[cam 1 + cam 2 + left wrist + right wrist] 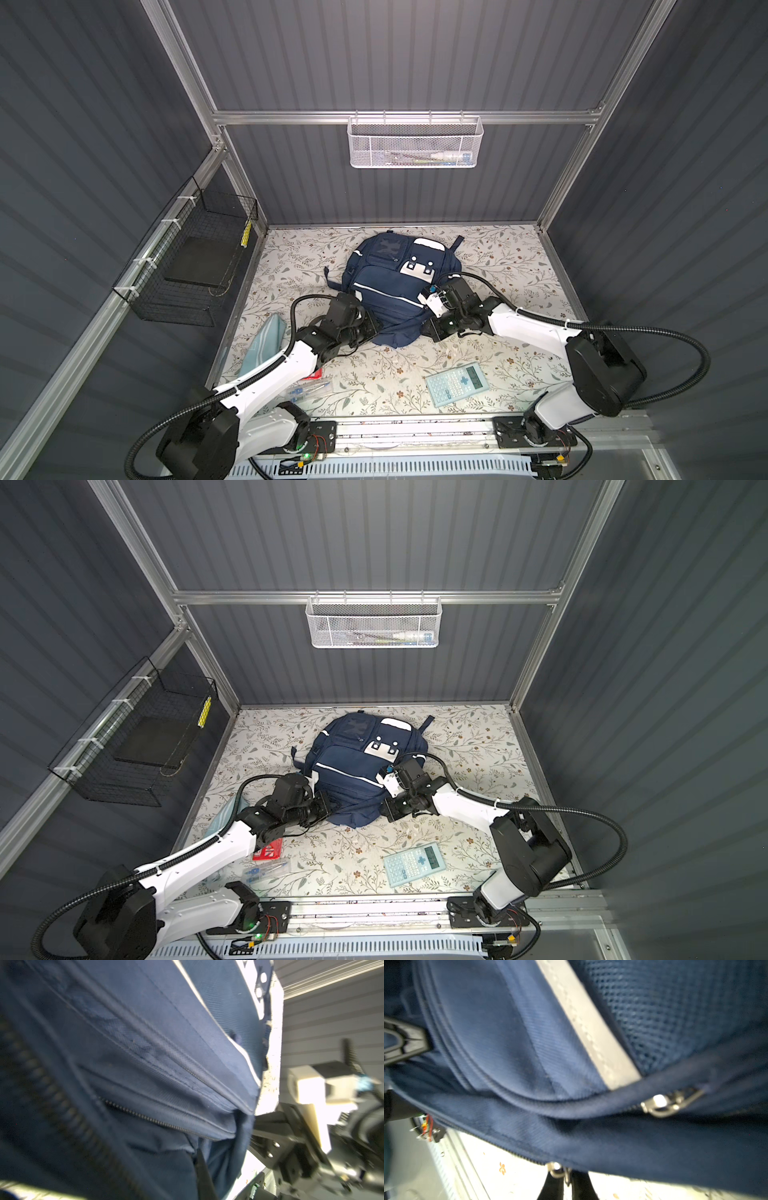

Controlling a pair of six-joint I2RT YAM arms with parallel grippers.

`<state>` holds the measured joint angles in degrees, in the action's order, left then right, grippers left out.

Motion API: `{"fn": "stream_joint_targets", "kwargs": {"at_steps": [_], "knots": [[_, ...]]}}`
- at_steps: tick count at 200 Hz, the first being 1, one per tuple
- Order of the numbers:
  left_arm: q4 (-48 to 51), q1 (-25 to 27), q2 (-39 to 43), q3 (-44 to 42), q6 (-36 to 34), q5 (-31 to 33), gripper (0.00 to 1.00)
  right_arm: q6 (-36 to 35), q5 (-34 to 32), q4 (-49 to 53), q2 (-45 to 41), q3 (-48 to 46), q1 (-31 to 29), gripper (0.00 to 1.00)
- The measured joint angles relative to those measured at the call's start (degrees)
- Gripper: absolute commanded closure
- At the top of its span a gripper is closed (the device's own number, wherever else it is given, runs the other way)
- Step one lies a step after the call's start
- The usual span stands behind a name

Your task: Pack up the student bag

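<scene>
The student bag [386,282] [349,762], a navy backpack with white stripe trim, lies face up at the middle of the floral table. My left gripper [369,328] [328,808] is at the bag's near left edge. In the left wrist view it [199,1153] is shut on a fold of the bag's fabric [145,1053], and only one dark finger [204,1176] shows. My right gripper [427,327] [386,808] is at the near right edge. In the right wrist view it [568,1178] is shut on a metal zipper pull [557,1168] below the bag's fabric [612,1147]. A second slider [662,1105] sits higher up.
A pale blue calculator [457,382] [413,862] lies near the front right. A light-blue pouch [264,345] lies at the left, with a red packet [268,850] and a clear case [266,870] near the left arm. A white mesh basket [415,141] hangs at the back, a black wire basket [191,266] on the left wall.
</scene>
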<state>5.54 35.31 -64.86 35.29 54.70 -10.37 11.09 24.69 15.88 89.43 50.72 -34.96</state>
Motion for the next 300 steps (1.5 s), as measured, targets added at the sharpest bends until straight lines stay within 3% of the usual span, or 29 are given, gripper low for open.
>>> {"fn": "stream_joint_targets", "kwargs": {"at_steps": [41, 70, 120, 138, 171, 256, 275, 300], "knots": [[0.20, -0.33, 0.79, 0.35, -0.28, -0.33, 1.00, -0.94, -0.20, 6.36, 0.74, 4.96, -0.74, 1.00], [-0.02, -0.44, -1.70, 0.33, -0.28, -0.59, 1.00, 1.73, -4.72, 10.34, 0.98, 7.41, -6.34, 1.00], [0.09, -0.44, -2.89, 0.35, -0.37, -0.76, 1.00, 5.33, -6.64, 12.02, 6.12, 14.10, -15.76, 1.00], [0.94, -0.55, -2.27, 0.35, -0.76, -0.52, 1.00, 5.49, -7.61, 13.38, 6.10, 14.10, -14.16, 1.00], [2.56, -3.02, 1.40, 0.46, -1.60, -1.95, 1.00, 4.59, -8.02, 15.80, 4.92, 12.17, -5.88, 1.00], [1.01, -5.42, 3.23, 2.75, -1.60, -7.48, 1.00, -3.82, 12.57, 12.52, 5.51, 11.63, 6.40, 1.00], [0.11, -5.07, 1.92, 2.78, -1.57, -7.89, 1.00, -3.21, 11.50, 12.04, 3.78, 10.34, 5.73, 1.00], [0.26, -3.39, -1.44, 2.80, -1.60, -6.38, 1.00, 0.74, 1.79, 13.97, 2.38, 10.21, 0.26, 1.00]]}}
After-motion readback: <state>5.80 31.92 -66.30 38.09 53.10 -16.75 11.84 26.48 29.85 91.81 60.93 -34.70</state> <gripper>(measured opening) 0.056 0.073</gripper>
